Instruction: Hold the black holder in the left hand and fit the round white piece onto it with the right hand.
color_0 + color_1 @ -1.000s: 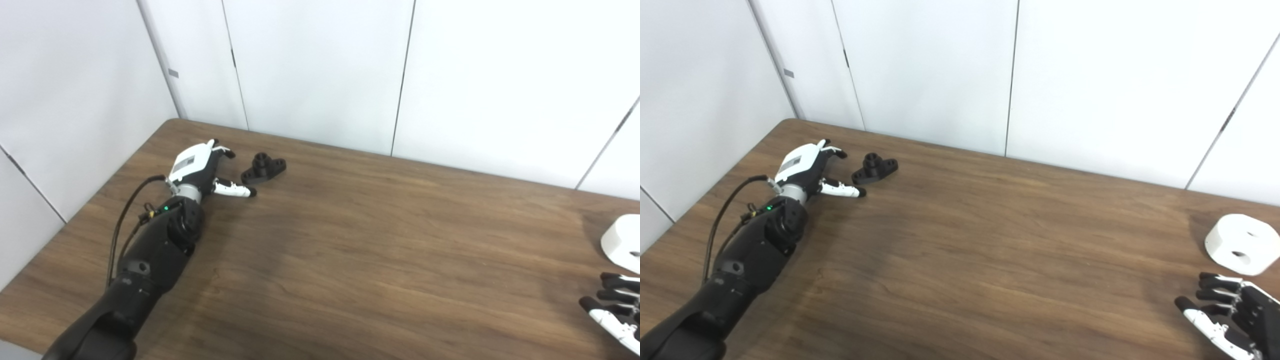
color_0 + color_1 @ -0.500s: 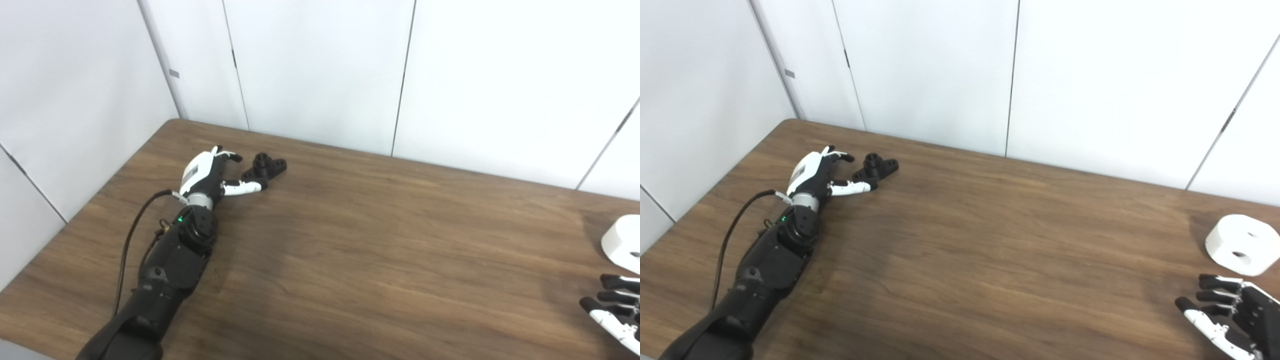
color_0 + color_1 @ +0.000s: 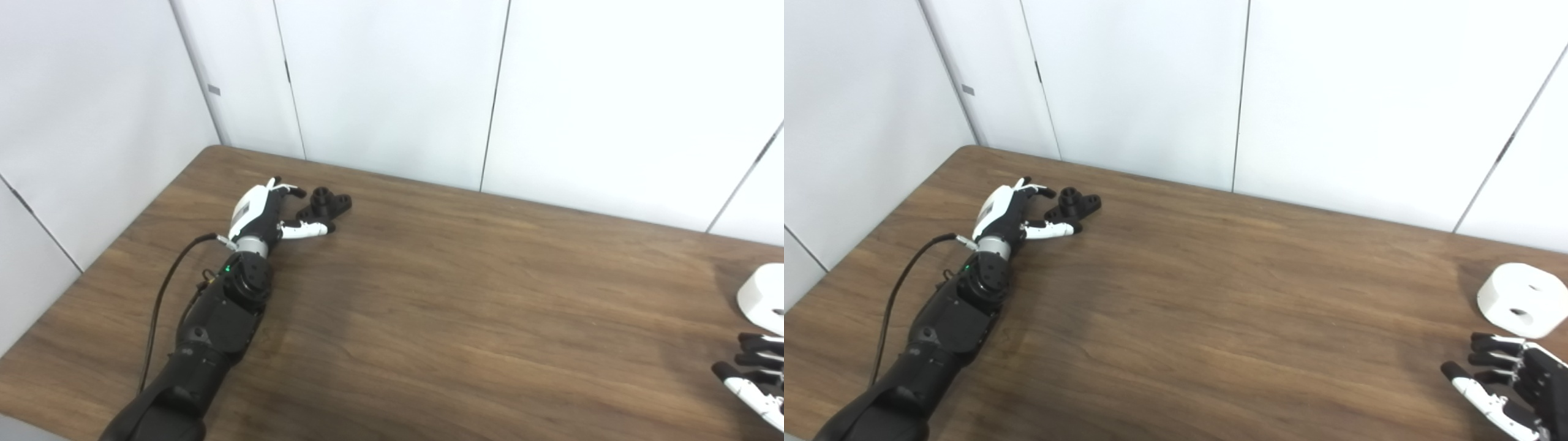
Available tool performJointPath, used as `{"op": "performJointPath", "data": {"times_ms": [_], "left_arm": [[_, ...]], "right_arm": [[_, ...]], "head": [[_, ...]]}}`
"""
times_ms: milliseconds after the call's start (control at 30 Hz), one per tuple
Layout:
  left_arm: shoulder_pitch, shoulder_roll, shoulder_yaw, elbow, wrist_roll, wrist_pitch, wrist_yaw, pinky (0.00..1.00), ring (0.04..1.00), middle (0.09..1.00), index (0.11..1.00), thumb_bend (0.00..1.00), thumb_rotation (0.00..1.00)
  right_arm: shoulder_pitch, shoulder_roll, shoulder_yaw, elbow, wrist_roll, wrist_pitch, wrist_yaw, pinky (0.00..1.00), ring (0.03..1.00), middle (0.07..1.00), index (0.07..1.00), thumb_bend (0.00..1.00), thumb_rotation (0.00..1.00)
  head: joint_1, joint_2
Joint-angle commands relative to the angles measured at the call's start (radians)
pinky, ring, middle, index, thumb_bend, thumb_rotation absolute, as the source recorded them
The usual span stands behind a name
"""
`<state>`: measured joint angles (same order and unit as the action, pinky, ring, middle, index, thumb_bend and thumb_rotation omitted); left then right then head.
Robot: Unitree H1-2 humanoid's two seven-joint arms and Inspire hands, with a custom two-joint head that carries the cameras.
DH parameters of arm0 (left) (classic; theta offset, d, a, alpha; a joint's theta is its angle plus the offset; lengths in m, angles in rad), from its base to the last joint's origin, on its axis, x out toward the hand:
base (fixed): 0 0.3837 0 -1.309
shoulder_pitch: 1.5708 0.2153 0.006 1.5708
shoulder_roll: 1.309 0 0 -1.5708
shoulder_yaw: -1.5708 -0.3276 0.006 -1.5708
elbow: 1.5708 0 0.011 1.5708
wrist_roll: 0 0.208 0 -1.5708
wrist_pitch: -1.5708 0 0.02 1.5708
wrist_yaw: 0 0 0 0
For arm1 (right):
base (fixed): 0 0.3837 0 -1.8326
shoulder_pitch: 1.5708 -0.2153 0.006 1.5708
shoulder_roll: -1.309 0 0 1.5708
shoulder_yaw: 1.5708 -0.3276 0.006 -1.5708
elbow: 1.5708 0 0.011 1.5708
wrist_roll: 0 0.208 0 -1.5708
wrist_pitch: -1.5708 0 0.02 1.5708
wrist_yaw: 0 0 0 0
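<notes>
One black holder near the table's far left corner, flanked by the spread fingers of the empty left hand; one round white piece by the right edge, just beyond the open, empty right hand.

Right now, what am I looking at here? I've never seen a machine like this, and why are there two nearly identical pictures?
It is a humanoid robot looking down at its own arms. The two pictures come from two cameras side by side on its head, so both show one scene. On the wooden table lie two parts: a small black holder far left and a round white piece with holes far right. The left hand reaches for the holder, fingers spread around its near end, not yet gripping it. The right hand waits open near the white piece, holding nothing.
</notes>
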<state>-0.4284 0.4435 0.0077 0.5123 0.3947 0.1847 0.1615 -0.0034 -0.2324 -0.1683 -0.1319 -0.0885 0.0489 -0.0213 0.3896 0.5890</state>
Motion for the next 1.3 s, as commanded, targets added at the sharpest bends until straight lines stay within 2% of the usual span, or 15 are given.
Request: {"op": "performJointPath", "data": {"times_ms": [0,200,433,667,1033,1267], "left_arm": [[-0.020,0.010,-0.011,0.008,-0.006,-0.007,-0.015,1.00,1.000,1.000,0.755,0.96,0.29],[-0.020,0.009,-0.018,0.020,-0.007,-0.023,-0.011,1.00,1.000,1.000,0.740,0.93,0.25],[-0.017,0.014,-0.042,0.029,0.018,-0.011,-0.005,1.00,1.000,1.000,0.734,0.93,0.28],[-0.022,0.011,-0.047,0.042,0.020,0.013,0.012,1.00,1.000,1.000,0.722,0.88,0.25],[-0.027,0.003,-0.047,0.072,0.007,-0.006,0.021,1.00,1.000,1.000,0.705,0.88,0.26],[-0.035,-0.014,-0.024,0.097,-0.018,-0.017,0.022,1.00,1.000,1.000,0.702,0.89,0.23]], "right_arm": [[-0.015,-0.025,-0.011,-0.031,0.002,-0.027,0.001,0.48,0.580,0.654,0.498,0.51,0.15],[-0.011,-0.024,-0.015,-0.043,0.008,-0.025,0.005,0.48,0.578,0.655,0.498,0.51,0.15],[-0.007,-0.027,-0.016,-0.041,0.004,-0.033,0.006,0.48,0.580,0.654,0.498,0.51,0.14],[-0.004,-0.028,-0.017,-0.054,0.001,-0.016,0.003,0.48,0.581,0.651,0.498,0.51,0.15],[-0.002,-0.024,-0.016,-0.071,-0.004,0.001,0.002,0.49,0.582,0.652,0.498,0.51,0.15],[0.000,-0.020,-0.014,-0.090,-0.006,0.017,0.002,0.48,0.574,0.649,0.498,0.51,0.14]], "head": [[0.001,0.001],[0.000,0.008],[-0.005,0.012],[-0.006,0.017],[-0.011,0.020],[-0.017,0.021]]}}
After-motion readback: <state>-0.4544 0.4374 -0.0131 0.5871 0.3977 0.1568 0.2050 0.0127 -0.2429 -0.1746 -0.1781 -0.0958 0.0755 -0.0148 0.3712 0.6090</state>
